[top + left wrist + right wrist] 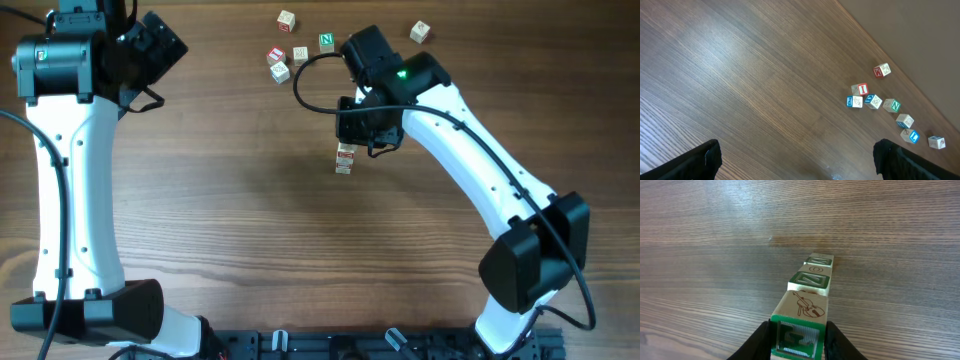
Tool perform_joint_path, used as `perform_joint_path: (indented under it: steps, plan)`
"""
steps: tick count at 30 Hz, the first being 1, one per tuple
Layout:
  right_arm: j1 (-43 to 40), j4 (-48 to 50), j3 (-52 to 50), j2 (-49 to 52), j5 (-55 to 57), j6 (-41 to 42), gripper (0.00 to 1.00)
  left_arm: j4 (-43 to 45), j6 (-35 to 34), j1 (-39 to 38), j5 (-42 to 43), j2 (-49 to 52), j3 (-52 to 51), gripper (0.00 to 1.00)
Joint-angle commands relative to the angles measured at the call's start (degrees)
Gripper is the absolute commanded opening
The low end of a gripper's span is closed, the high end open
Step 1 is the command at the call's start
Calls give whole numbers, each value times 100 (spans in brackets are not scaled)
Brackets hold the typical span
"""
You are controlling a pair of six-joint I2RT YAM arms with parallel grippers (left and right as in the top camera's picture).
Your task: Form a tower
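shows the tower [345,160] upright at the middle of the table [220,210], well apart from loose cubes [290,50] near the far edge. has the right gripper [799,341] clamped on its green-faced top cube [804,307], probably to seat it squarely. has the left gripper [797,162] spread wide, empty, parked aside to leave room.
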Motion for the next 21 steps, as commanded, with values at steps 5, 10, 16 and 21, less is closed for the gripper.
perform_joint_path:
  steps: [5,10,16,21]
  plan:
    - [-17,-4,101,146,72,107,21,15,48,31,-52,-11,0,100]
    - [-17,-9,101,146,74,155,21,15,48,31,-52,-9,0,100]
    - [-17,-7,98,149,72,151,21,13,48,31,-52,-11,0,100]
    - [-7,-7,98,146,50,151,21,15,48,31,-55,-11,0,100]
